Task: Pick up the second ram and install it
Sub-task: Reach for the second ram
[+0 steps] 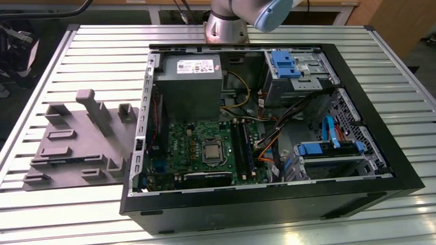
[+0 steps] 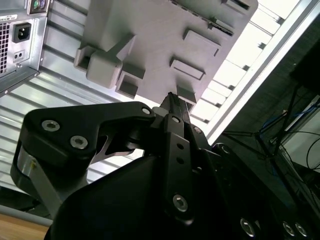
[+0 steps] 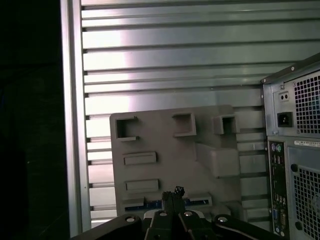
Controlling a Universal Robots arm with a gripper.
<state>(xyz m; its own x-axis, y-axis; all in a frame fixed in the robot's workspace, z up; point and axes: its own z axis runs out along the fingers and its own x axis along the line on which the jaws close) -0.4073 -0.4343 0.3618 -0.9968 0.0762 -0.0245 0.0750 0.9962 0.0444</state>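
- Slatted metal table [image 1: 68,214] carries two things. A grey fixture block [image 1: 75,148] sits toward the exterior view's left and an open computer case [image 1: 272,206] just beside it on the right.
- The fixture has upright posts along its far edge and shallow rectangular pockets nearer the camera. Most pockets look bare in both wrist views.
- The second ram [image 3: 150,204] shows in the first wrist view as a thin blue-green strip lying flat in the fixture's edge pocket. Its middle is hidden behind the fingertips.
- The gripper [image 3: 175,191] hangs above that pocket, well clear of the block. Its fingers are drawn together with nothing seen between them, and it carries nothing. The second wrist view shows the same closed tip [image 2: 171,99] over the fixture.
- Case, left part: a grey power supply [image 1: 189,84] sits at the far end, with the green motherboard [image 1: 184,140] below it and a square processor socket [image 1: 212,151] at its middle.
- Case, middle: long dark memory slots [image 1: 244,145] run beside the socket. Whether any slot is filled cannot be told.
- Case, right part: orange and black cables [image 1: 267,145] cross to the drive bays. There is a metal cage with blue tabs [image 1: 286,64] at the far end and a second blue-tabbed bay [image 1: 317,149] nearer.
- The arm's base [image 1: 228,20] stands on the table behind the case.
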